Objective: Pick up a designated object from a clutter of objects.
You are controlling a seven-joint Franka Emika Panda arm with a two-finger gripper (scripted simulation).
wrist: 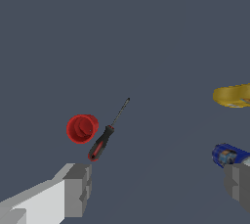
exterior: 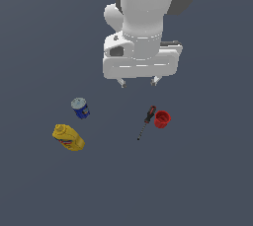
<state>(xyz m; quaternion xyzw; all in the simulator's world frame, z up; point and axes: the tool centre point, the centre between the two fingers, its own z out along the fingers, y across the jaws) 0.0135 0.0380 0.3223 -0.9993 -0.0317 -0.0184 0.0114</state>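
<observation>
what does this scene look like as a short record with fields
surface: plain dark grey floor
target: red cup, standing upright
beside target: screwdriver, its handle right next to the cup; contact cannot be told
other items: blue can and yellow mustard bottle, off to the exterior view's left, close together
end effector: open, empty, above the items
target grasped: no

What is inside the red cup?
Nothing shows inside the red cup: the wrist view looks into its mouth and sees only red wall and base. What lies under it is hidden.
</observation>
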